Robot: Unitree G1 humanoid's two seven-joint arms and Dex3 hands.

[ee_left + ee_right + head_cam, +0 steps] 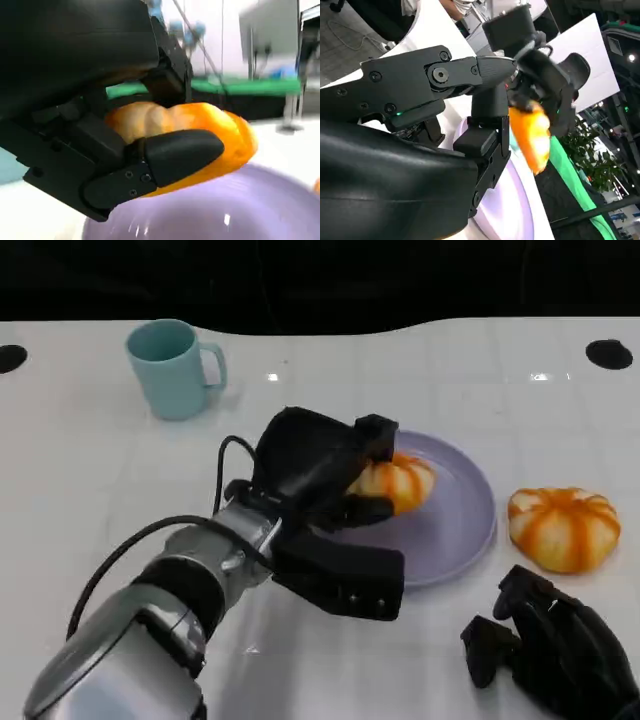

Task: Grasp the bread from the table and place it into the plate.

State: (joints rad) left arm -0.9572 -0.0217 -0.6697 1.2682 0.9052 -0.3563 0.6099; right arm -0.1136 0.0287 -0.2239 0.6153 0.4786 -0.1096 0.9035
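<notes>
The left hand [320, 475] is gripping the bread [398, 481] over the lavender plate [462, 515], whose surface is otherwise lying bare. The bread is showing as a round, orange-striped, lobed bun. The right hand [555, 645] is held above the table [90, 470] with fingers curled, holding nothing.

The head camera looked down from above onto the white table [90, 490], taking in both arms. The left wrist camera sat right behind the left hand [100, 150], facing out low across the purple plate [240, 210], very close to the held bread [210, 120]. The right wrist camera, turned on its side, looked across from farther off and caught that same bread [532, 135], plate [505, 205] and left hand [545, 80].
</notes>
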